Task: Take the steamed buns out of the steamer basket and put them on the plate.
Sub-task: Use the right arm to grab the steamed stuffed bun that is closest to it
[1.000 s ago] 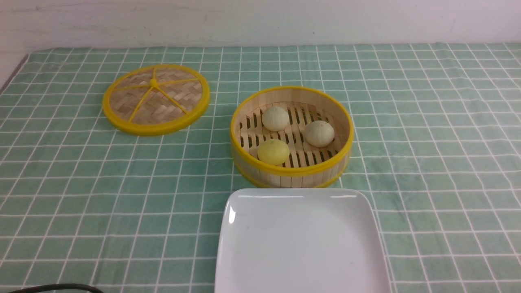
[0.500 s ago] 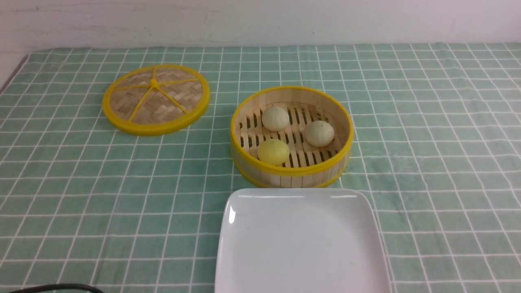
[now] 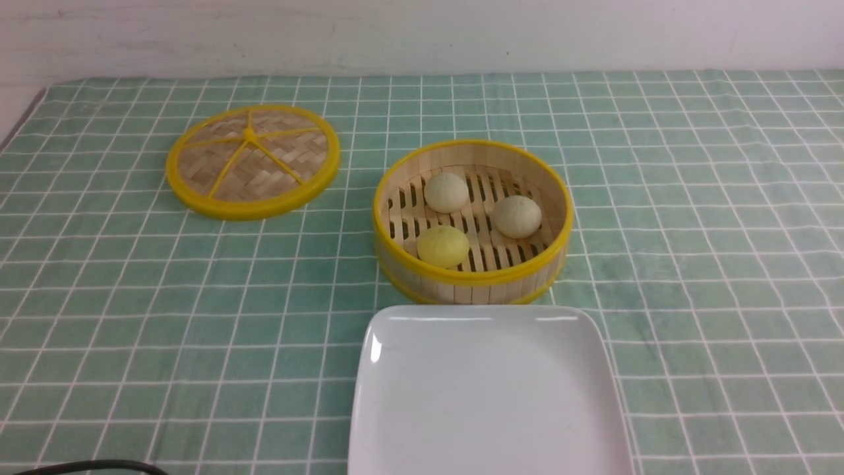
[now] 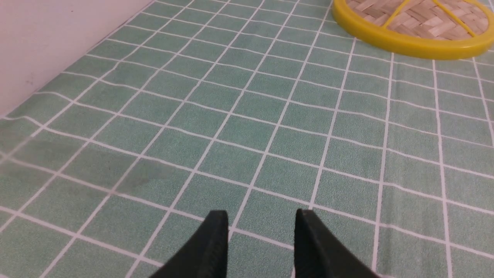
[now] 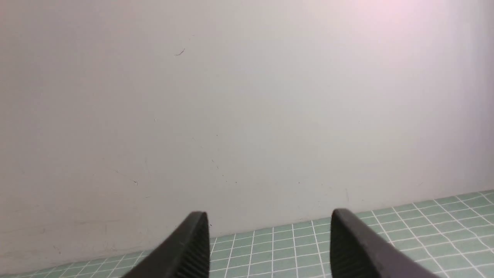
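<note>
The round bamboo steamer basket point(image 3: 422, 277) with yellow rims stands mid-table. In it lie three steamed buns: a pale one at the back point(image 3: 446, 192), a pale one on the right point(image 3: 517, 216) and a yellow one at the front left point(image 3: 443, 246). The white plate point(image 3: 488, 389) lies bare just in front of the basket. Neither arm shows in the front view. My left gripper point(image 4: 261, 214) hangs open over bare cloth, nothing between its fingers. My right gripper point(image 5: 270, 216) is open and empty, facing the white wall.
The flat woven yellow-rimmed lid point(image 3: 252, 159) lies on the cloth to the left of the basket, and its edge point(image 4: 405, 42) shows far ahead of the left gripper. A green checked tablecloth point(image 3: 692, 218) covers the table. A white wall point(image 3: 422, 33) runs along the back. A dark cable point(image 3: 92, 467) lies at the front left.
</note>
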Controlling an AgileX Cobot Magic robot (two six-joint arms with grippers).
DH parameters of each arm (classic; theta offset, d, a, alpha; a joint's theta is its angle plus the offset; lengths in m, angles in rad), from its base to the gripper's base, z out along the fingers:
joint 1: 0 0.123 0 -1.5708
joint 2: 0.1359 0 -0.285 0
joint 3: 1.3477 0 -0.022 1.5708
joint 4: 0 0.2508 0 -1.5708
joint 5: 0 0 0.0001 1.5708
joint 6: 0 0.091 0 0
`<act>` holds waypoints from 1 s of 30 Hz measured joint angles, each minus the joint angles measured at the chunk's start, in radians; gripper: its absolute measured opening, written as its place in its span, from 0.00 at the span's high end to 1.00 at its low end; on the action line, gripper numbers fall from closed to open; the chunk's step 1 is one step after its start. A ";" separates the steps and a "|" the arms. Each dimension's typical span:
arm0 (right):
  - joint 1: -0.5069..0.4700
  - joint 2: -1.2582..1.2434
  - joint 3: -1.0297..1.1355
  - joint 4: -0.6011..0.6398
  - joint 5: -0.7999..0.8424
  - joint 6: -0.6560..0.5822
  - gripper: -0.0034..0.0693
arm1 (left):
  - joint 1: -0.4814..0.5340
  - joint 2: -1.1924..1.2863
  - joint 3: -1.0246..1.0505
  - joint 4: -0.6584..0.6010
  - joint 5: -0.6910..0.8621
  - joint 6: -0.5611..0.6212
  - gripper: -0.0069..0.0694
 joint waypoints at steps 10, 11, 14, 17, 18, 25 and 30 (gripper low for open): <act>0.000 -0.001 0.000 0.000 -0.004 0.001 0.37 | 0.000 0.000 0.000 0.000 0.000 0.000 0.55; 0.000 -0.001 0.000 0.000 -0.004 0.001 0.37 | 0.000 0.000 0.000 0.000 0.000 0.000 0.55; 0.000 -0.001 0.000 0.000 -0.004 0.002 0.37 | 0.000 0.000 0.000 0.000 0.000 0.000 0.55; 0.000 -0.001 0.000 0.000 -0.004 0.002 0.37 | 0.000 0.000 0.000 0.000 0.000 0.000 0.55; 0.000 -0.001 0.000 0.000 -0.004 0.002 0.37 | 0.000 0.000 0.000 0.000 0.000 0.000 0.55; 0.000 -0.001 0.000 0.000 -0.004 0.003 0.37 | 0.000 0.000 0.002 -0.048 -0.026 -0.008 0.55; 0.000 -0.001 0.000 0.011 -0.004 0.015 0.37 | 0.000 0.000 0.006 -0.163 -0.108 -0.038 0.55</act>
